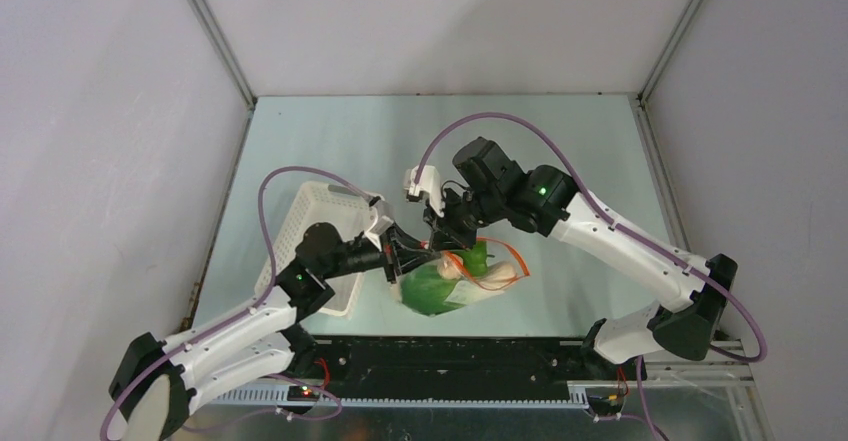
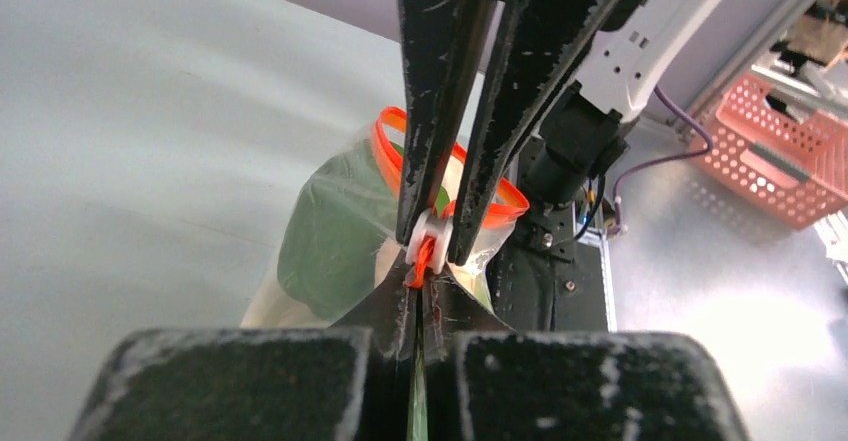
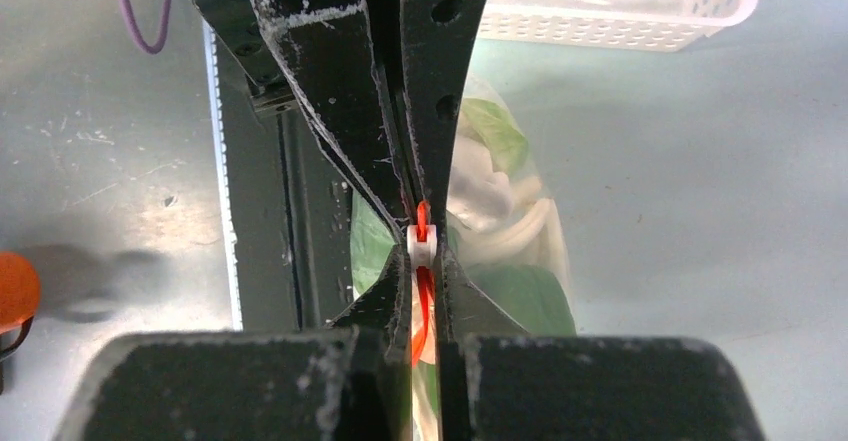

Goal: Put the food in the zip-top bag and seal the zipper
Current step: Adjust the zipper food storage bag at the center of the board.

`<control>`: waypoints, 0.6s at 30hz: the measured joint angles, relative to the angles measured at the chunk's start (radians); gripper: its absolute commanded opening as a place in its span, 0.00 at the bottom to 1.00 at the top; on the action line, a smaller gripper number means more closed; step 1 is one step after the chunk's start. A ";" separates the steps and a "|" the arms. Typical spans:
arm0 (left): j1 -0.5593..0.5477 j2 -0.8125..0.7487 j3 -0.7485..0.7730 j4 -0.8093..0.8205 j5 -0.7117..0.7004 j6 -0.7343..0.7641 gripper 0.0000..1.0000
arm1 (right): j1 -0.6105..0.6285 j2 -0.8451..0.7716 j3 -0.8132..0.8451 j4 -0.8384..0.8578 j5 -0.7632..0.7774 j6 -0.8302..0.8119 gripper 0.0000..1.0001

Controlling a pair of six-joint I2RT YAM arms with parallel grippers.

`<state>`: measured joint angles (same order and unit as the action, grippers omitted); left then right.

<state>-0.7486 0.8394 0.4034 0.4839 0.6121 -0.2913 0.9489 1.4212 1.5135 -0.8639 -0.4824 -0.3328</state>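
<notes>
Both my pincers meet at one spot on the zip-top bag (image 1: 447, 287), which sits near the front edge of the desk (image 1: 400, 141), just to the right of the white perforated basket (image 1: 318, 223). My left pincer (image 2: 418, 306) is all but closed, its fingers pressed flat on the red-orange zipper (image 2: 386, 153) with only the thin strip between them. My right pincer (image 3: 422, 286) comes in from the opposite side, tip to tip with the left one. Its jaws are narrowed to a slim gap and clamp the small white slider (image 3: 422, 246) that rides on the zipper. The two sets of fingertips are almost touching, the slider between them.

Past the slider, the left wrist view shows the orange strip spreading into an open loop, so that stretch of the mouth is unsealed. Inside the clear plastic I see bok choy, with broad green leaves (image 2: 325, 231) and pale white stalks (image 3: 492, 193) packed against the wall. I cannot make out any other food through the crinkles. I cannot tell whether the bag's underside rests fully on the desk or hangs partly from my grip
</notes>
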 measured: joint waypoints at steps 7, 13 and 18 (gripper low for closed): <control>-0.002 -0.041 -0.047 0.045 -0.084 -0.084 0.00 | 0.008 0.000 0.000 0.005 0.068 0.000 0.00; -0.002 -0.048 -0.051 0.051 -0.111 -0.102 0.00 | 0.008 0.000 0.000 0.000 0.108 -0.001 0.00; -0.002 -0.049 -0.052 0.053 -0.120 -0.102 0.00 | 0.008 -0.001 0.000 -0.013 0.120 -0.002 0.00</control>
<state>-0.7509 0.7902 0.3515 0.5365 0.4919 -0.3931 0.9569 1.4204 1.5139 -0.8768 -0.3622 -0.3344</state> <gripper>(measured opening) 0.008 0.061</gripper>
